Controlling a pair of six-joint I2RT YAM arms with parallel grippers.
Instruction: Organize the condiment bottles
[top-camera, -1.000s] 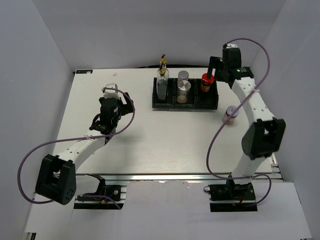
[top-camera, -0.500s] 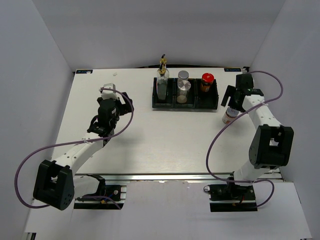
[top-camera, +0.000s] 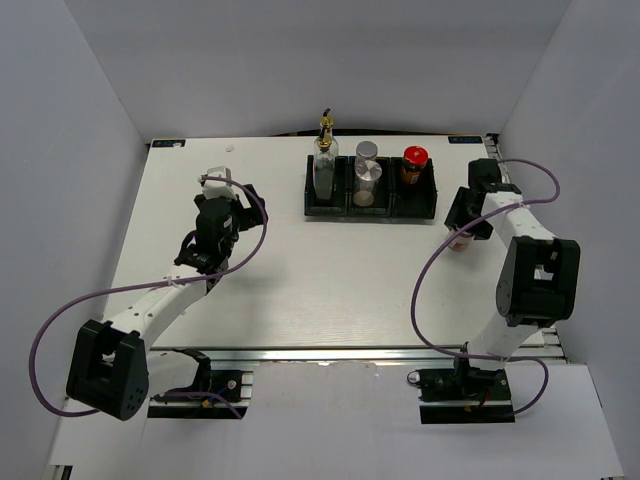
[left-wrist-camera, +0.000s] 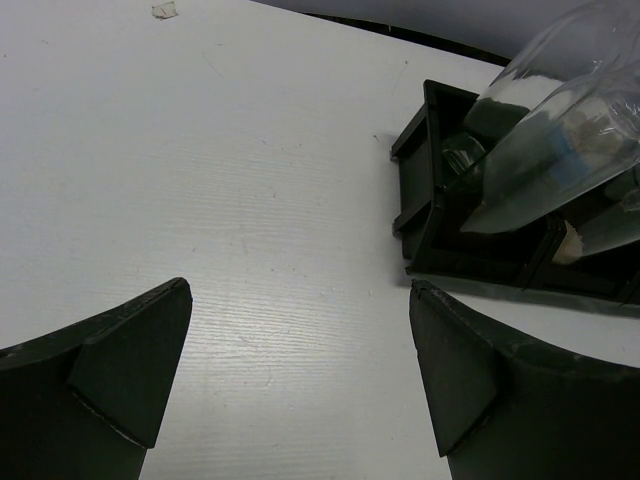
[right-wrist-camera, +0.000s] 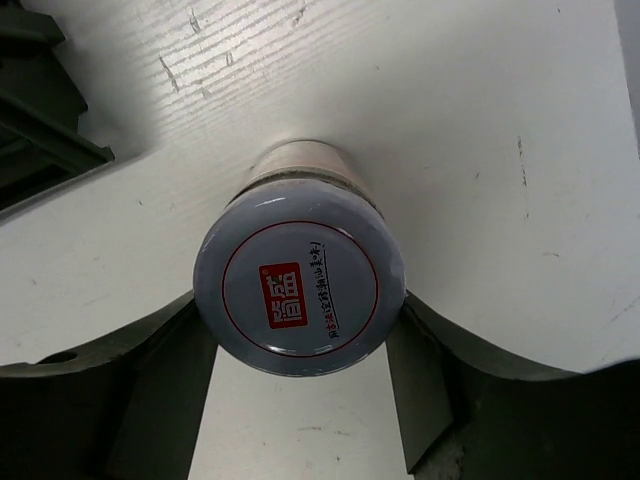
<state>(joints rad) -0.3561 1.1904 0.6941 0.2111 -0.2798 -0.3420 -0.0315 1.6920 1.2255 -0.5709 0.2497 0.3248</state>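
Observation:
The black tray (top-camera: 345, 208) at the back holds a tall clear glass bottle with a gold spout (top-camera: 325, 160) on the left, silver-capped shakers (top-camera: 367, 172) in the middle and the red-lidded dark jar (top-camera: 415, 165) on the right. The small white-labelled jar (right-wrist-camera: 300, 300) stands on the table right of the tray. My right gripper (right-wrist-camera: 300, 385) is down over it, jaws closed on it, one finger on each side of its lid. In the top view that gripper (top-camera: 460, 225) covers most of the jar. My left gripper (left-wrist-camera: 300, 370) is open and empty above bare table, left of the tray (left-wrist-camera: 440, 230).
The white walls stand close behind the tray and along the right side near the right arm (top-camera: 525, 270). A small scrap (left-wrist-camera: 164, 10) lies at the table's far left. Purple cables loop from both arms.
My right gripper has left the red-lidded jar in the tray, swung right and toward me, and come down around the small white-labelled jar. The left arm has shifted only slightly.

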